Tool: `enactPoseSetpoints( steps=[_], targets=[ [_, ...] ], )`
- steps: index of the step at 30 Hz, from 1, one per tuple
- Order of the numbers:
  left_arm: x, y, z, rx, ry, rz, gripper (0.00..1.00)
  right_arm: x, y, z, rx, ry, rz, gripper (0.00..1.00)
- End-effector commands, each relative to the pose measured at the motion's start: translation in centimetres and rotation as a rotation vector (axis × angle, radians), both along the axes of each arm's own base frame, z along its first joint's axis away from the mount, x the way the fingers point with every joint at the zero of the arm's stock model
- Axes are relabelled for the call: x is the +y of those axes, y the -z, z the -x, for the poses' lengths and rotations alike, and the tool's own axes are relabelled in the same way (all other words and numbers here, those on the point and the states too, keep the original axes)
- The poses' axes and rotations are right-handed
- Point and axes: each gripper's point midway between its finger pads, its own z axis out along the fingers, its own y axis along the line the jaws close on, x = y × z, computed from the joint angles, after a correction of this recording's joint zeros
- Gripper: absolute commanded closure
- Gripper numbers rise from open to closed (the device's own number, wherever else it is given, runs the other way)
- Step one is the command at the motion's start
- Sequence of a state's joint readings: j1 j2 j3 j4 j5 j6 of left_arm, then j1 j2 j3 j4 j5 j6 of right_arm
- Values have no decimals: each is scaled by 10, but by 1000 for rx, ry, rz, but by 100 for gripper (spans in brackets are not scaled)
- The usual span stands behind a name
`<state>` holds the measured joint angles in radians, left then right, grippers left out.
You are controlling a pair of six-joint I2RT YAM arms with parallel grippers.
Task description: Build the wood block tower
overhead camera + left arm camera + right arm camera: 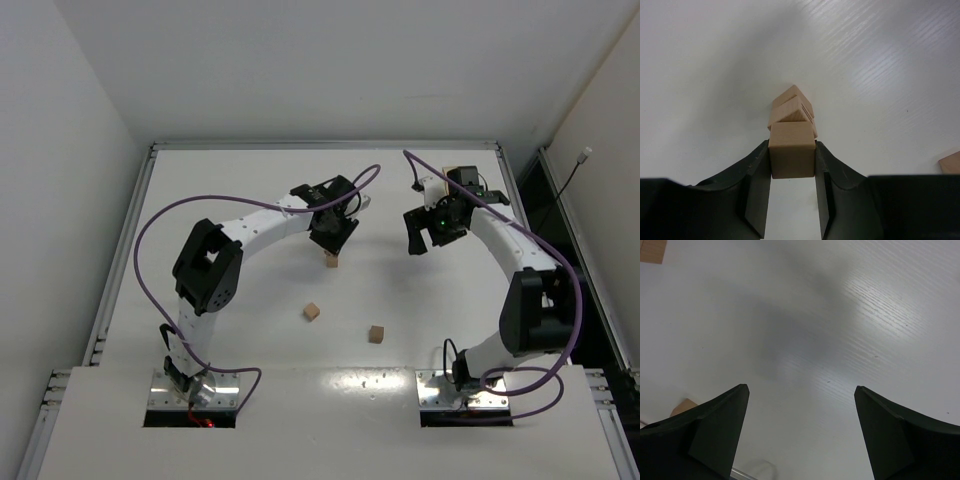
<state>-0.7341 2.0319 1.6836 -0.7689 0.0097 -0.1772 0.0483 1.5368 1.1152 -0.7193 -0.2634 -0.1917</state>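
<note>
My left gripper (331, 233) (792, 147) is shut on a light-brown wooden cube (792, 160), with both fingers pressed on its sides. Directly beneath the held cube, two more cubes (791, 111) form a stack, seen in the top view as a block (331, 260) under the gripper. I cannot tell if the held cube rests on the stack. Two loose cubes lie nearer the arms, one on the left (312, 312) and one on the right (376, 334). My right gripper (428, 233) (801, 388) is open and empty, above bare table to the right of the stack.
A tan object (455, 172) lies at the back right behind the right wrist, and a loose cube shows as a tan corner (651, 250) in the right wrist view. A cube edge (952, 162) shows at the right of the left wrist view. Raised rails (325, 145) border the white table.
</note>
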Motion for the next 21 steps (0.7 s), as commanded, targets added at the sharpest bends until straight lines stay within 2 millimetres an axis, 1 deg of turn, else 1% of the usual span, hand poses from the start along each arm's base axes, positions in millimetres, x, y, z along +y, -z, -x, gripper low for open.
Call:
enactPoseSetpoints(
  steps=[1, 4, 5, 7, 8, 10, 11, 12, 13, 14, 15, 16, 17, 19, 20, 21],
  targets=[
    [-7, -8, -1, -21, -2, 30, 84, 6, -16, -15, -64, -26, -19, 16],
    [-8, -4, 1, -8, 2, 30, 69, 6, -16, -15, -64, -26, -19, 16],
    [-8, -4, 1, -8, 2, 30, 61, 6, -16, -15, -64, -26, -19, 16],
    [-8, -4, 1, -8, 2, 30, 54, 6, -16, -15, -64, -26, -19, 16],
    [-8, -4, 1, -8, 2, 30, 40, 6, -16, -15, -64, -26, -19, 16],
    [-8, -4, 1, -8, 2, 30, 29, 6, -16, -15, -64, -26, -19, 16],
    [-8, -4, 1, -8, 2, 30, 20, 6, -16, -15, -64, -26, -19, 16],
    [-8, -4, 1, -8, 2, 30, 16, 6, -16, -15, -64, -26, -19, 16],
    [-7, -4, -1, -14, -2, 24, 13, 6, -13, -15, -55, -26, -19, 16],
    [-7, -4, -1, -14, -2, 24, 13, 6, -13, -15, -54, -26, -19, 16],
    [-6, -9, -2, -25, -15, 27, 12, 6, -13, -15, -54, -26, -19, 16],
    [-5, -22, -3, -53, -19, 42, 12, 6, -13, -15, -54, -26, -19, 16],
    [-4, -27, -2, -67, -20, 54, 12, 6, -13, -15, -54, -26, -19, 16],
    [-3, -45, -3, -120, -25, 92, 12, 6, -13, -15, -57, -34, -15, 16],
    [1, -68, 0, -165, -16, 126, 12, 5, -13, -15, -60, -42, -11, 16],
    [9, -64, 9, -156, -8, 112, 12, 5, -12, -12, -51, -50, -7, 16]
  ],
)
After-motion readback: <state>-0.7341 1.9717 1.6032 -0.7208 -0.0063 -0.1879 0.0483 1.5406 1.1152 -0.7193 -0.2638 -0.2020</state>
